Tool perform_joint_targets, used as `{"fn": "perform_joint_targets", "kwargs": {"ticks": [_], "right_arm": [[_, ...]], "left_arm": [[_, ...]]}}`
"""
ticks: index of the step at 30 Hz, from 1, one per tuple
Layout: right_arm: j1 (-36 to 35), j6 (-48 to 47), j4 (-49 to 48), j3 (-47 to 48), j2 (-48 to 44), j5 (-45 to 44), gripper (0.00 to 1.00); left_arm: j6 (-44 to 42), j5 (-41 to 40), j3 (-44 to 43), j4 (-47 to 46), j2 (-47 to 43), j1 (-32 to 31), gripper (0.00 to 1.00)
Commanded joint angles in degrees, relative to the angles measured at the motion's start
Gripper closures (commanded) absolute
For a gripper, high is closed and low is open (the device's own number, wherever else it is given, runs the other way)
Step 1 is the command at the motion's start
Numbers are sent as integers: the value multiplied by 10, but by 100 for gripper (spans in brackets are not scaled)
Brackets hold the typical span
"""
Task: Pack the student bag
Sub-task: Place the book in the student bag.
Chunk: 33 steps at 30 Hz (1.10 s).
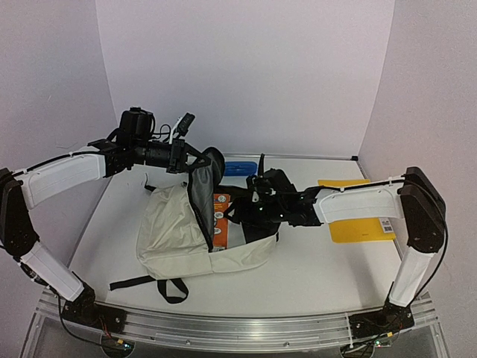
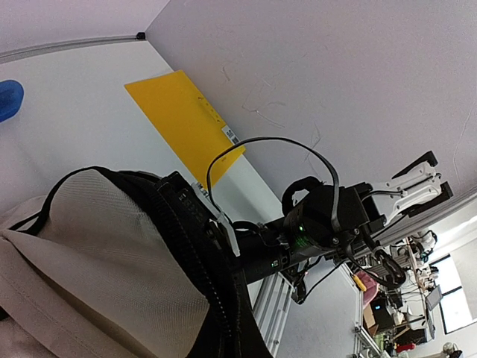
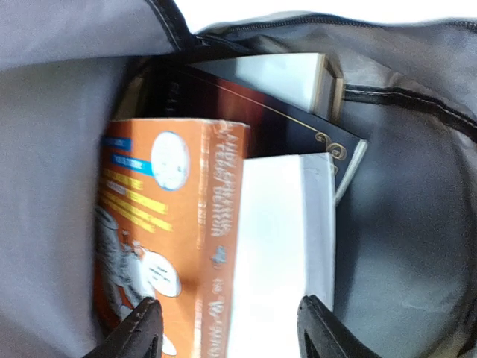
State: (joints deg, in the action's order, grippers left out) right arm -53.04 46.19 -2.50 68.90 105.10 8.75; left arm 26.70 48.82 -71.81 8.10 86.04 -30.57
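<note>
The right pincer (image 3: 229, 306) is released, its 2 jaws standing wide apart just over the end of an orange book (image 3: 164, 224) and a white book. These books stand inside the student bag (image 1: 168, 231), beside a dark book (image 3: 253, 112) with gold trim that lies further in. Grey lining surrounds the books.

The left pincer (image 1: 181, 155) is clenched and, as far as the top view shows, grips the bag's upper flap by its black zipper edge and holds it raised. That leaves the mouth open toward the right.

The bag is soft cream fabric with a dark inner side. It lies on its side at the middle of the surface (image 1: 313, 261), and its black straps trail toward the near edge.

A blue object (image 1: 240, 168) lies just beyond the bag on the far side. A yellow folder (image 1: 361, 224) lies flat at the right, well apart from the bag.
</note>
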Motion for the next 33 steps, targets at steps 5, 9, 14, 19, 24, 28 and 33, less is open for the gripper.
{"fn": "perform_joint_targets", "kwargs": {"ticks": [5, 9, 14, 19, 24, 28, 33], "right_arm": [[-15, -19, -14, 11, -8, 48, 58], [-14, -12, -37, 9, -4, 64, 60], [-14, 2, -53, 20, 26, 84, 64], [-14, 8, -68, 26, 38, 92, 66], [-17, 12, -97, 45, 59, 117, 66], [-26, 25, -145, 63, 84, 157, 66], [-37, 47, -220, 95, 138, 193, 67]], "left_arm": [[-15, -4, -9, 2, -18, 6, 100], [-15, -3, -10, 3, -17, 5, 100], [-16, -2, -12, 4, -14, 5, 100], [-19, -1, -14, 7, -14, 5, 100], [-19, 1, -15, 7, -10, 5, 100], [-17, 2, -21, 9, -5, 5, 100], [-4, 14, -27, -5, 4, 4, 100]]}}
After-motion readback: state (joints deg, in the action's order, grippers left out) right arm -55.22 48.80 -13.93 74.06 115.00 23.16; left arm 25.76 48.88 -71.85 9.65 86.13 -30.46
